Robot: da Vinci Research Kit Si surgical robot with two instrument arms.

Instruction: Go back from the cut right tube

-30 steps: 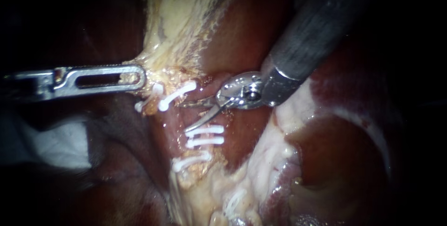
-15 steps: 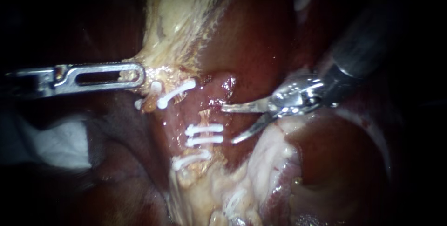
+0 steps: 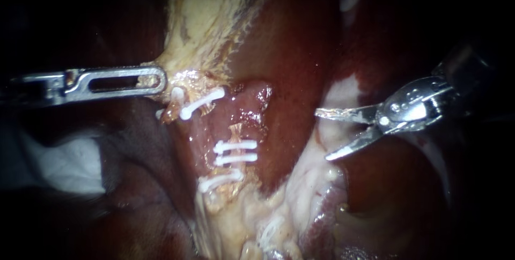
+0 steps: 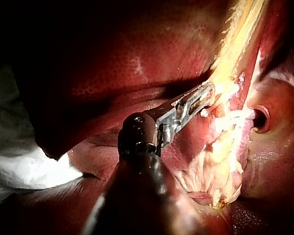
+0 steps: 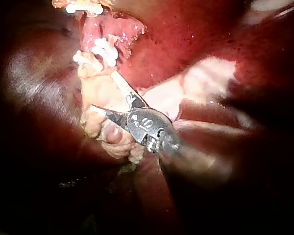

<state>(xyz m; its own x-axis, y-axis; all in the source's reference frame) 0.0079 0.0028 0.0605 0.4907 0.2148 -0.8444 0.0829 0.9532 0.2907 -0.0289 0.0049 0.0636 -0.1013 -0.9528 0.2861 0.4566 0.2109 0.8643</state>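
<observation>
The cut tube shows a raw red upper end (image 3: 253, 99) and a lower stump (image 3: 235, 131) with a gap between them. One white clip (image 3: 201, 103) sits above the cut and a pair of clips (image 3: 235, 151) below it. My right instrument (image 3: 322, 135) has two blades standing open and holding nothing. It lies well to the right of the cut, over pale tissue. In the right wrist view its open blades (image 5: 100, 90) point toward the clips (image 5: 105, 49). My left instrument (image 3: 147, 80) is shut on yellow tissue (image 3: 188, 78) beside the upper clip. The left wrist view shows its jaws (image 4: 201, 95) on the same tissue.
Dark red liver (image 3: 289, 40) surrounds the site. A further clip (image 3: 220, 180) sits lower on pale fatty tissue (image 3: 252, 222). White gauze (image 3: 70, 166) lies at the left. A rounded opening (image 4: 258, 119) in the tissue shows ahead of the left jaws.
My right instrument has drawn back to the right, away from the cut tube, with its blades staying open. The left instrument keeps its hold.
</observation>
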